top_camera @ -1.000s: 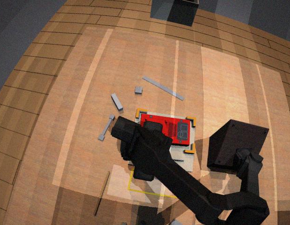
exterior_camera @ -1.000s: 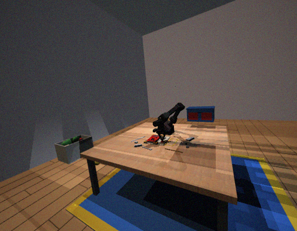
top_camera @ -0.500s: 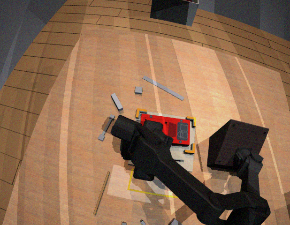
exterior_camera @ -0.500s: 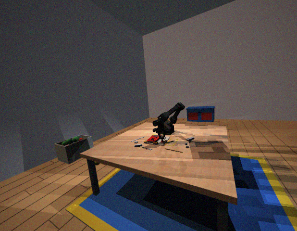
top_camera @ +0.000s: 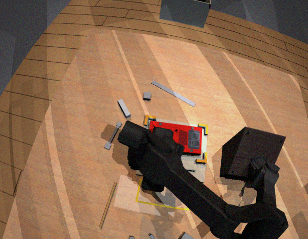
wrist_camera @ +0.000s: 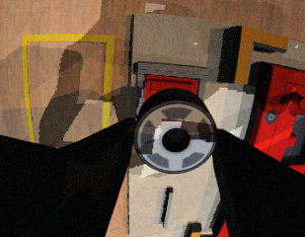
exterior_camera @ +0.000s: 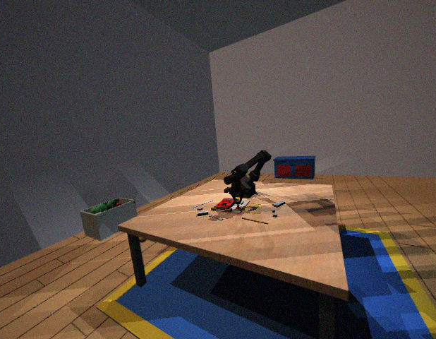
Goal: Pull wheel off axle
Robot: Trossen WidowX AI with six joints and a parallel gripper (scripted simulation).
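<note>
Black pincer (wrist_camera: 175, 140) clenches the round grey spoked wheel (wrist_camera: 175, 138) by its rim, one finger at 3 o'clock, one at 9. Wheel hangs over the pale grey base plate (wrist_camera: 167, 39); the yellow-outlined marked area (wrist_camera: 68, 83) lies at its 10 o'clock on the wooden worktop (top_camera: 200, 77).

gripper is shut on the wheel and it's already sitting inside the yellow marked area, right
Not quite. The gripper is shut on the wheel, but the wheel is not inside the yellow marked area yet. The wrist view shows it held over the grey base plate, with the yellow outline off to one side of it.
</note>
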